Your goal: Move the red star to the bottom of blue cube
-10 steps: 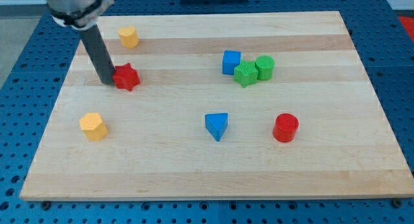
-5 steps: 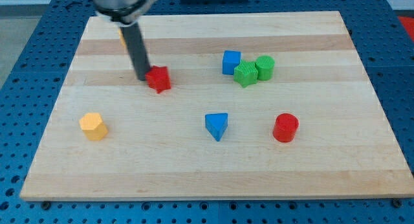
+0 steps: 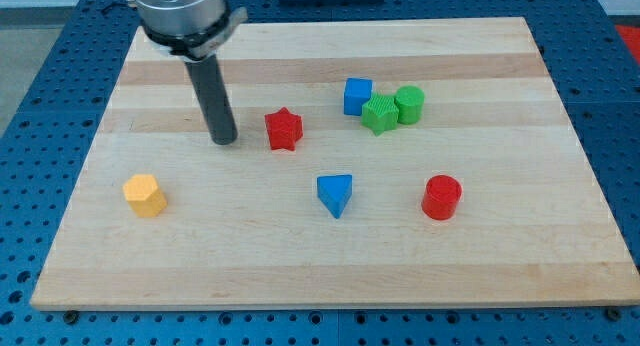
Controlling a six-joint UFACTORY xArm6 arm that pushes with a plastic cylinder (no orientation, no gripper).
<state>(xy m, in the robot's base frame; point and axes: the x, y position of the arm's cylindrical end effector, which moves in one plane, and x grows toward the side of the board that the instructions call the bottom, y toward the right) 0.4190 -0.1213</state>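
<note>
Nearest the view's bottom, an orange block [image 3: 144,195] is sitting at the view's left of the wooden worktop [image 3: 500,266], a blue triangular block [image 3: 335,195] is lying near the middle, and a red cylinder [image 3: 441,197] is standing to the view's right of it.

Further up, my tip [image 3: 224,141] is resting on the worktop to the view's left of the red star [image 3: 284,129], with a clear gap showing between them; it is touching no block. There is no gripper on this arm, only the straight dark rod, so nothing is being held.

The red star is sitting well to the view's left of the blue cube [image 3: 357,96] and slightly lower. Just right of the cube, a green star-like block [image 3: 379,114] is touching a green cylinder [image 3: 409,103].
</note>
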